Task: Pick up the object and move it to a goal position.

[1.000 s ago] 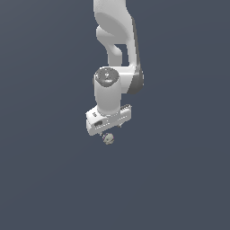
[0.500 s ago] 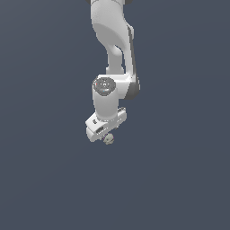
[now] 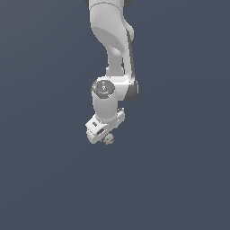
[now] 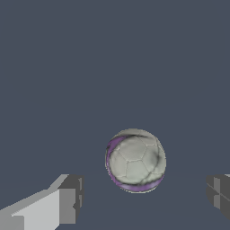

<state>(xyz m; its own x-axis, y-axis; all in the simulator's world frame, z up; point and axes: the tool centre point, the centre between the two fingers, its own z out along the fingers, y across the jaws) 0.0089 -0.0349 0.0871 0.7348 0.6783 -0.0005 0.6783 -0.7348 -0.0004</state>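
Observation:
The object (image 4: 136,160) is a small round ball, mottled grey-beige with a purple edge, lying on the dark grey floor. In the exterior view the object (image 3: 108,139) peeks out just under the white hand. My gripper (image 4: 144,196) is open, with one finger (image 4: 69,197) on one side of the ball and the other finger (image 4: 218,190) on the other side. Neither finger touches the ball; there is a clear gap on both sides. In the exterior view the gripper (image 3: 105,136) points down over the object.
The floor (image 3: 179,179) is a plain dark grey surface all around. The white arm (image 3: 111,40) rises above the gripper. No goal marker shows.
The gripper has come down closer to the object, which now sits right under the hand. The object has not moved.

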